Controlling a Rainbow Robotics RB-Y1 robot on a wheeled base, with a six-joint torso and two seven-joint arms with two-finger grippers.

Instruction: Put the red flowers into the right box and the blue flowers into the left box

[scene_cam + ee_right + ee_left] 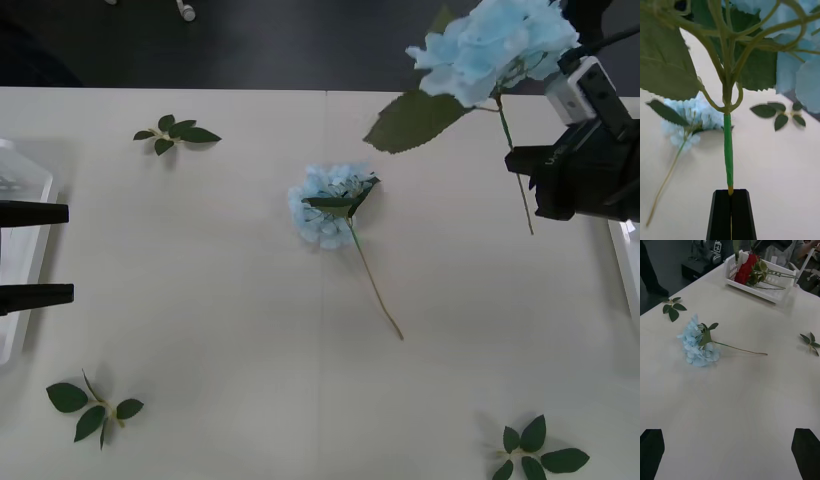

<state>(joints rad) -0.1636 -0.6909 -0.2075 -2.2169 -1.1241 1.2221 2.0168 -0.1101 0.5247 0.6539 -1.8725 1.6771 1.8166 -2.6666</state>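
Front view: the right gripper [527, 160], upper right, is holding a blue flower [497, 45] aloft; another blue flower [328, 205] is lying mid-surface. Right wrist view: its jaws are clamping the stem. Left wrist view: the left gripper [728, 453] is hanging wide open; red flowers [746, 269] are lying in the right box [767, 290], top.

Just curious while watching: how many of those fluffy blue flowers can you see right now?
2: one blue flower lies mid-table; another blue flower is held up by the right gripper. More may be hidden.
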